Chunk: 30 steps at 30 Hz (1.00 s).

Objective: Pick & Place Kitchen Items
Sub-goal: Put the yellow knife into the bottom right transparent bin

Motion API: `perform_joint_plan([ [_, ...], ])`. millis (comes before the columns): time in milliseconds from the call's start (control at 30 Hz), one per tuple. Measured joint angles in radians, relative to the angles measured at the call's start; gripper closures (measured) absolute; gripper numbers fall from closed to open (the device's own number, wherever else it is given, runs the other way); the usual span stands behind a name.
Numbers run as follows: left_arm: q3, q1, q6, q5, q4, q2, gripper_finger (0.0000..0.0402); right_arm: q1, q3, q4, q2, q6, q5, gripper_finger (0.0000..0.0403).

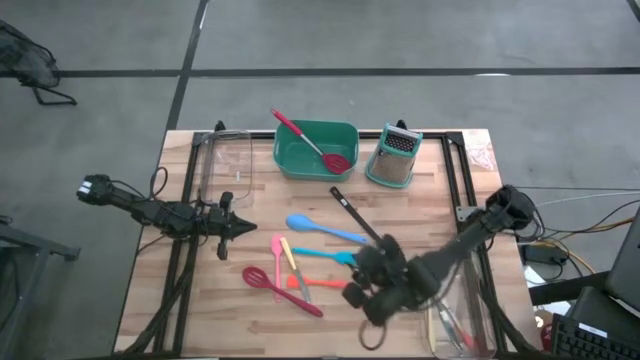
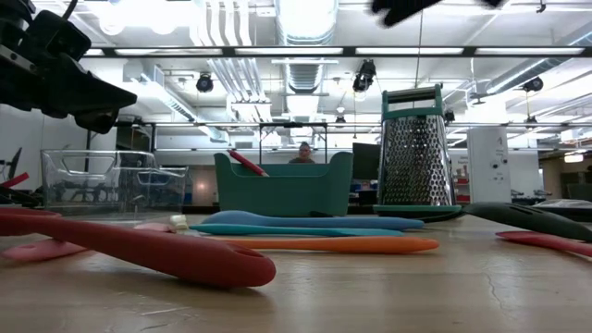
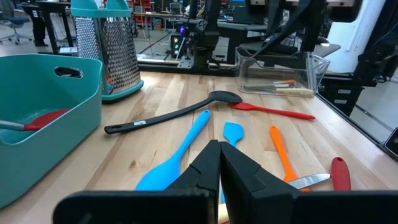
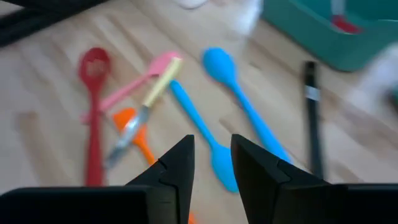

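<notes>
Utensils (image 1: pixel 300 265) lie scattered mid-table; my right gripper (image 4: pixel 211 158) hovers above them, fingers parted, empty; left gripper (image 3: pixel 219 163) clenched, idle.

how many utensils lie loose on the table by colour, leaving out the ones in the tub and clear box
red: 2, red slotted spoon, red spatula
blue: 2, blue spoon, blue spatula
pink spatula: 1
orange spatula: 1
yellow-handled utensil: 1
black ladle: 1
total: 8

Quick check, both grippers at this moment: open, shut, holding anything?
Left gripper: shut, empty, above the table's left side.
Right gripper: open with a narrow gap, holding nothing, above the blue spatula.
</notes>
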Motion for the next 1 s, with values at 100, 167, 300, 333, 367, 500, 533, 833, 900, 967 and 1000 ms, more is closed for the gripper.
perform_joint_plan([
  [100, 0.0, 0.0, 0.0, 0.0, 0.0, 0.0, 0.039, -0.058, -0.009, 0.197, 0.0, -0.163, -0.064, 0.0299],
  [167, 0.0, 0.0, 0.0, 0.0, 0.0, 0.0, 0.039, -0.092, -0.013, 0.305, 0.0, -0.248, -0.103, 0.0292],
  [300, 0.0, 0.0, 0.0, 0.0, 0.0, 0.0, 0.039, -0.148, -0.015, 0.431, 0.014, -0.328, -0.137, 0.0269],
  [333, 0.0, 0.0, 0.0, 0.0, 0.0, 0.0, 0.039, -0.162, -0.016, 0.441, 0.021, -0.33, -0.151, 0.0262],
  [367, 0.0, 0.0, 0.0, 0.0, 0.0, 0.0, 0.039, -0.176, -0.016, 0.458, 0.032, -0.33, -0.165, 0.0253],
  [500, 0.0, 0.0, 0.0, 0.0, 0.0, 0.001, 0.039, -0.226, -0.015, 0.521, 0.088, -0.326, -0.232, 0.0215],
  [533, 0.0, 0.0, 0.0, 0.0, 0.0, 0.0, 0.039, -0.233, -0.012, 0.531, 0.104, -0.326, -0.24, 0.0206],
  [833, 0.0, 0.0, 0.0, 0.0, 0.0, 0.0, 0.039, -0.296, 0.09, 0.562, 0.265, -0.33, -0.303, 0.0146],
  [900, 0.0, 0.0, 0.0, 0.0, 0.0, 0.0, 0.039, -0.309, 0.134, 0.558, 0.314, -0.351, -0.305, 0.0138],
  [967, 0.0, 0.0, 0.0, 0.0, 0.0, 0.0, 0.039, -0.323, 0.185, 0.551, 0.357, -0.373, -0.327, 0.0132],
  [1000, 0.0, 0.0, 0.0, 0.0, 0.0, 0.0, 0.039, -0.33, 0.209, 0.55, 0.374, -0.379, -0.348, 0.0129],
])
